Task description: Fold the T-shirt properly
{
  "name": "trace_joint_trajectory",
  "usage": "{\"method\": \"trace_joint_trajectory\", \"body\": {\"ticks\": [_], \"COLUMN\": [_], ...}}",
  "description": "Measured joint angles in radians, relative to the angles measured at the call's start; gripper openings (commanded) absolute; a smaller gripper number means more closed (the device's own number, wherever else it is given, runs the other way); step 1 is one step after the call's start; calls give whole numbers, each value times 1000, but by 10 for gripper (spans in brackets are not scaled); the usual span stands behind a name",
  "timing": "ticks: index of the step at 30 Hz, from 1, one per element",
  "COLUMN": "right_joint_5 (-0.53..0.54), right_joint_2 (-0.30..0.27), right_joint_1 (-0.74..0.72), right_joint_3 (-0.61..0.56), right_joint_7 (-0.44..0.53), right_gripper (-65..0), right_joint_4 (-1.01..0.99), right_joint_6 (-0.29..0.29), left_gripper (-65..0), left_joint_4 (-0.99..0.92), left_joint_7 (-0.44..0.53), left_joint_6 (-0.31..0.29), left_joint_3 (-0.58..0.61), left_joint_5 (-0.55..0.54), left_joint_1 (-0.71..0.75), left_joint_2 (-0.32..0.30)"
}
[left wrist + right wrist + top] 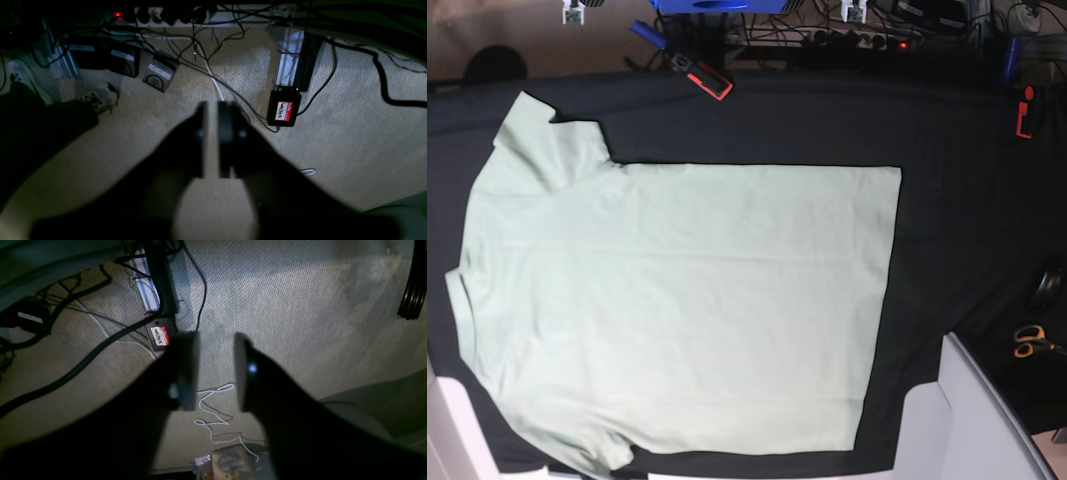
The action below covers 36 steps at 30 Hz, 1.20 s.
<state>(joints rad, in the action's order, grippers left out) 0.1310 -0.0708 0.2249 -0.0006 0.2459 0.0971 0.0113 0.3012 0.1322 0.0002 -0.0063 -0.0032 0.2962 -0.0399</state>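
Lying flat on the black cloth, well away from both claws, the shirt [682, 300] looked thin and limp — best pinched at a hem corner — left claw [210, 110] nearly closed, right claw [217, 350] spread, both empty.

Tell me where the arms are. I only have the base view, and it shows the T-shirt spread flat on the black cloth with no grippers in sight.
Observer: Both wrist cameras look down at a carpet floor strewn with cables. Neither one shows the T-shirt.
Operator: Is the right gripper carrying anything?
Observer: No. The right gripper is open and empty. Between its jaws you see only carpet and a loose white cord.
Operator: And the left one?
Observer: The left gripper has its jaws nearly together, with a thin gap showing carpet and nothing held.
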Motion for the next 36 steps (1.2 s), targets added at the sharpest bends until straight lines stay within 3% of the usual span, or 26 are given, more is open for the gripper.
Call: {"method": "trace_joint_trajectory", "body": {"ticks": [2,4,6,8,10,11,13,15,19,21,23,27,31,34,36], "right_joint_5": [0,0,1,-2,-4,-2,-3,-2,-2,2,2,-1,-2,1,2], "right_joint_2": [-7,-14,-14,-11,-10,-10,-11,-12,-21,-35,-45,-7,33,25,22], "right_joint_1": [1,11,19,20,18,16,14,16,79,164,268,486,648,661,660], "right_joint_3": [0,-5,-6,-6,-6,-6,-6,-6,-3,-1,12,146,220,271,328], "right_joint_7": [1,7,3,0,1,0,1,0,6,-5,-3,-22,-200,-406,-475], "right_gripper": [-260,-189,-267,-427,-620,-650,-620,-650,-650,-650,-650,-650,-650,-650,-650], "right_joint_4": [0,1,1,0,0,1,1,1,76,199,347,698,1083,1287,1414], "right_joint_6": [0,0,0,0,1,0,0,0,6,2,-2,3,6,15,117], "left_gripper": [-334,-252,-307,-450,-637,-650,-650,-650,-650,-650,-650,-650,-650,-650,-650], "left_joint_4": [0,0,0,0,0,0,0,6,98,204,317,558,813,990,1100], "left_joint_7": [0,0,0,0,0,0,1,3,50,103,98,87,95,76,76], "left_joint_6": [0,0,0,0,0,0,0,0,0,0,0,0,-8,0,9], "left_joint_3": [0,4,10,0,-1,-1,-1,-1,0,-1,-1,-3,-102,-232,-277], "left_joint_5": [0,-2,-2,-1,-1,-1,-2,-2,-2,-2,-3,-2,0,-2,-5], "left_joint_1": [-1,-1,1,1,0,0,1,5,71,148,227,373,491,565,600], "left_joint_2": [0,1,2,4,3,3,3,3,2,-2,-8,-31,-32,-22,-21]}}
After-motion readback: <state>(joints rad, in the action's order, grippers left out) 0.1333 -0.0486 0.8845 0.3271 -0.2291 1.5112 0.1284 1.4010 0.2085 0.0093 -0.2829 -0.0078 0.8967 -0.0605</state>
